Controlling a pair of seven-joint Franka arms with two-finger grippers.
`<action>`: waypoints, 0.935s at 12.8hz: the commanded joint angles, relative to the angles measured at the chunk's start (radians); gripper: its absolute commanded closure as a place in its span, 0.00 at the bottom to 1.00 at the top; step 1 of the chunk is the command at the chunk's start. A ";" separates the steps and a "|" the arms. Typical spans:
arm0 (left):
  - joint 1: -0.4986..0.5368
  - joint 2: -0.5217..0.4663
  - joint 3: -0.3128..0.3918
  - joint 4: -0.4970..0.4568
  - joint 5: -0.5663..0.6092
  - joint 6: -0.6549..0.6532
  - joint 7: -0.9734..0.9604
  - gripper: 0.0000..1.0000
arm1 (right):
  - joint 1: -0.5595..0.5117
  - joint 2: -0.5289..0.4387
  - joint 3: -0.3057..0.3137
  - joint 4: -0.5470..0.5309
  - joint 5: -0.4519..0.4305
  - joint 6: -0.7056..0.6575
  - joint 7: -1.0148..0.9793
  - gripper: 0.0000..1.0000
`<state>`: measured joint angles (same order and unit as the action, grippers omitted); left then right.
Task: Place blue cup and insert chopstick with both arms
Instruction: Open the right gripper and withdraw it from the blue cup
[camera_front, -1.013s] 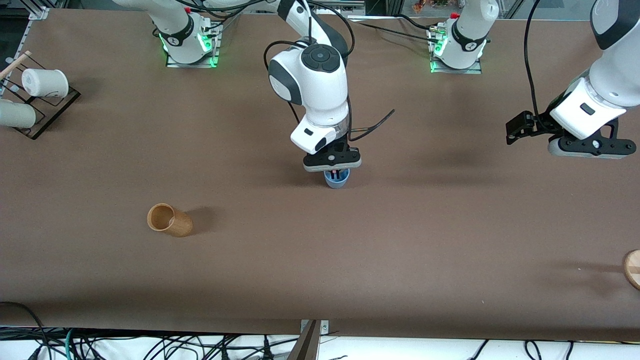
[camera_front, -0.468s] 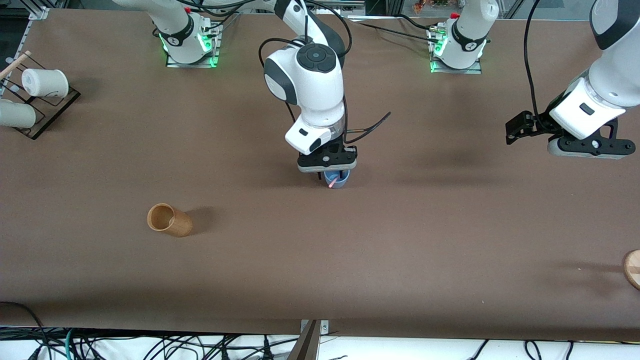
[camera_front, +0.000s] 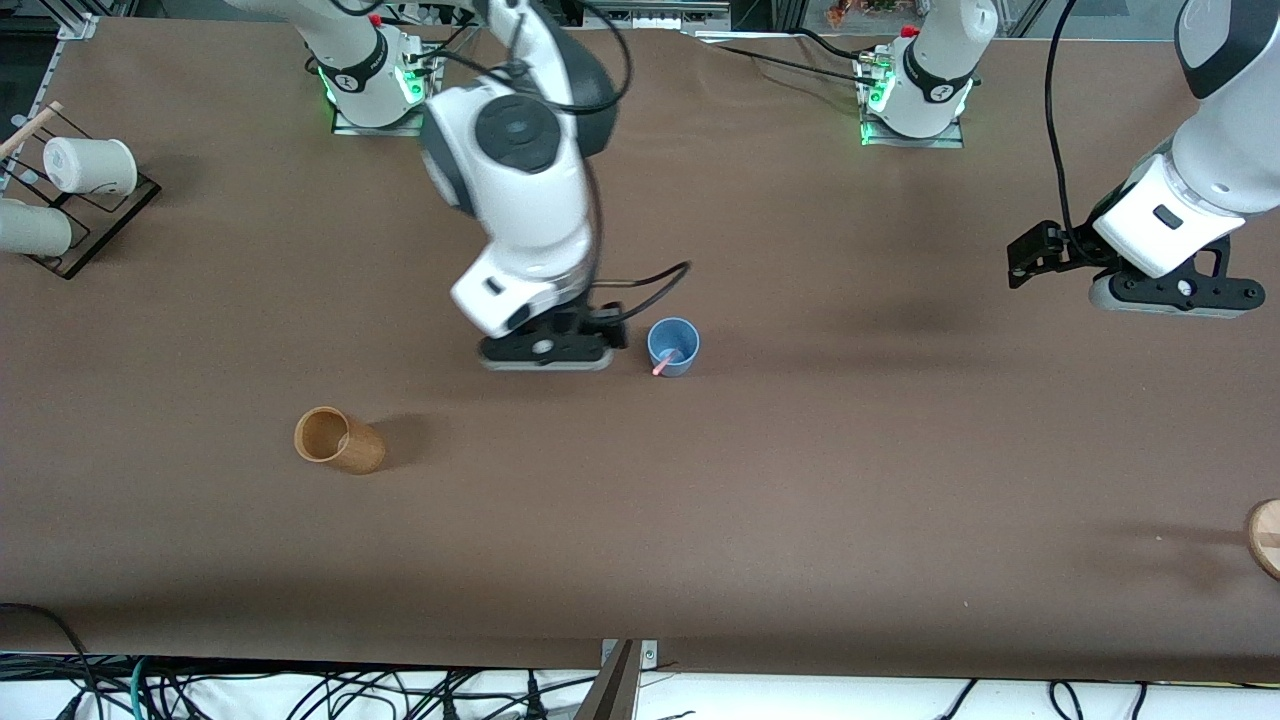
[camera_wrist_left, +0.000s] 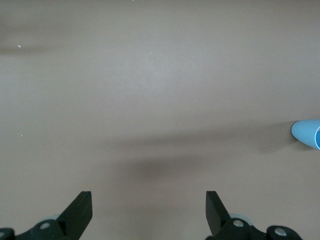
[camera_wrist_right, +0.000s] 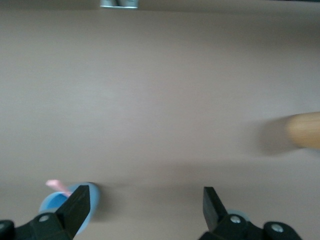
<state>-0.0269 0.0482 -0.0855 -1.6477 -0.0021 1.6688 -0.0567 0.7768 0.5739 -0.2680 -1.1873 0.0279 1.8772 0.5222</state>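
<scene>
Front view: the blue cup (camera_front: 673, 346) stands upright mid-worktop with the chopstick (camera_front: 664, 363) leaning inside it, and the right gripper (camera_front: 545, 352), jaws apart and empty, sits just beside the cup toward the right arm's end. A second earlier it hung directly over the cup, clamped on the chopstick. The retreat is best kept high and sideways, clear of the rim. The left gripper (camera_front: 1165, 292), jaws apart, waits well away from the cup.

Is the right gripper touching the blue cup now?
Apart. In the front view, bare table shows between the right gripper, open beside the blue cup toward the right arm's end, and the cup holding the chopstick.
</scene>
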 joint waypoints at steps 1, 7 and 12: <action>0.005 0.007 -0.002 0.019 -0.021 -0.018 0.021 0.00 | -0.137 -0.084 0.067 -0.034 0.021 -0.108 -0.161 0.00; 0.007 0.006 -0.002 0.019 -0.021 -0.018 0.021 0.00 | -0.382 -0.323 0.101 -0.274 0.027 -0.199 -0.574 0.00; 0.007 0.006 -0.002 0.019 -0.021 -0.018 0.017 0.00 | -0.444 -0.495 0.105 -0.440 0.013 -0.198 -0.622 0.00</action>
<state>-0.0265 0.0489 -0.0856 -1.6470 -0.0021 1.6688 -0.0564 0.3527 0.1594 -0.1918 -1.5450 0.0473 1.6659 -0.0909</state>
